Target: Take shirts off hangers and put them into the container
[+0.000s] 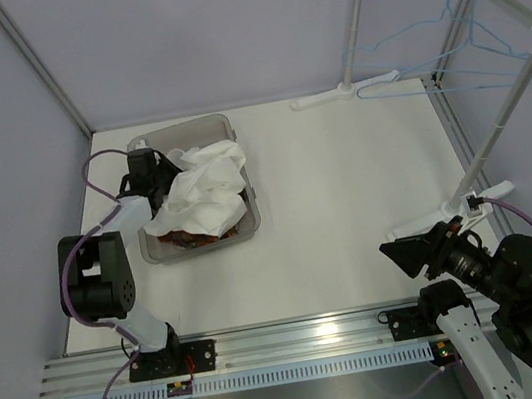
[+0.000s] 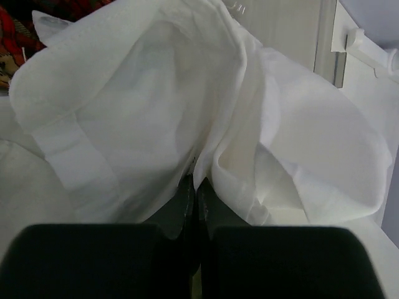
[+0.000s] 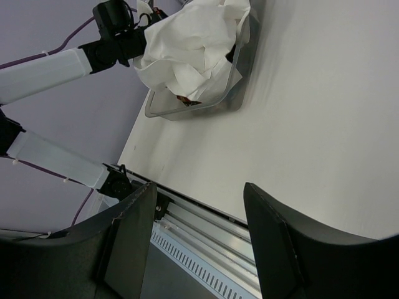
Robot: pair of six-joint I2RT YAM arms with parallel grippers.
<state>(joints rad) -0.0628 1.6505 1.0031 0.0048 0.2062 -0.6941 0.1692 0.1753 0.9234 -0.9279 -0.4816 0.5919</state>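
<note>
The white shirt (image 1: 205, 184) lies bunched high over the grey container (image 1: 253, 224) at the table's left. Under it, the plaid shirt (image 1: 196, 237) shows at the tub's near edge. My left gripper (image 1: 164, 191) is at the tub's left side. In the left wrist view its jaws are pressed together (image 2: 195, 182) on a fold of the white shirt (image 2: 156, 93), with plaid shirt (image 2: 12, 31) at the top left. Bare light-blue hangers (image 1: 463, 37) hang on the rack at the back right. My right gripper (image 1: 410, 247) (image 3: 199, 187) stands open and empty above the near right table.
The white rack poles (image 1: 509, 100) and their feet (image 1: 346, 94) stand along the right and back right. A metal rail (image 1: 298, 334) runs along the near edge. Grey walls close in the left and back. The right wrist view shows the tub (image 3: 187, 111) and white shirt (image 3: 193, 43).
</note>
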